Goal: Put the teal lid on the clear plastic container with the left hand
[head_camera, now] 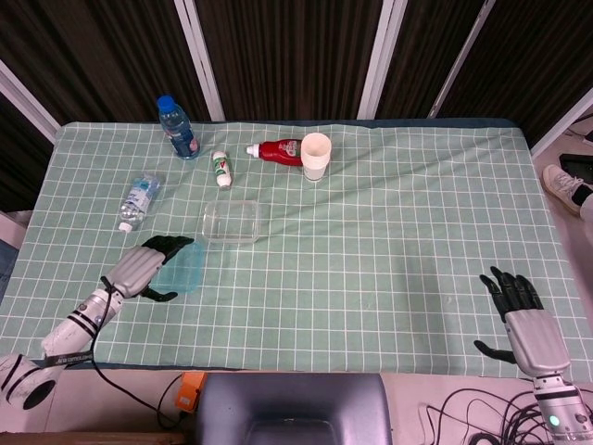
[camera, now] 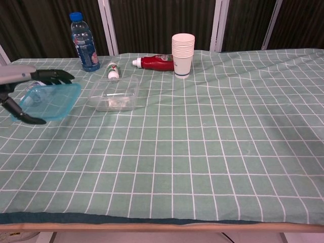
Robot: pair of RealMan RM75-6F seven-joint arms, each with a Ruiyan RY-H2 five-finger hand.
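Gripping the flat, translucent teal plastic lid [camera: 48, 99] between fingers [camera: 54, 76] laid over its far edge and a thumb under its near edge, the robot's left hand [head_camera: 139, 270] holds it above the green checked tablecloth [head_camera: 389, 232], tilted with its far side higher. In the head view the lid [head_camera: 182, 267] sits just left of and slightly nearer than the clear rectangular plastic container [head_camera: 231, 222], apart from it and not yet over the opening.

Several things could spoil the placement, as I judge it. A thin, smooth lid pinched only at two edges may slip or rotate if the arm swings sideways quickly. Unless the tilt is levelled, one edge would strike the container's rim first and either skid off or shove the light, apparently empty box across the cloth. The cloth shows creases near the container, so a nudge could also tip it off level. A corner-to-corner mismatch would leave the lid resting crooked rather than seated.

Beyond the container lie a small white bottle [head_camera: 220, 169] and a red sauce bottle [head_camera: 279, 151] beside a stack of white paper cups [head_camera: 315, 155]; an overshoot could knock them.

The right hand [head_camera: 519, 309] rests near the table's front right corner, fingers spread and holding nothing, well apart from all this.
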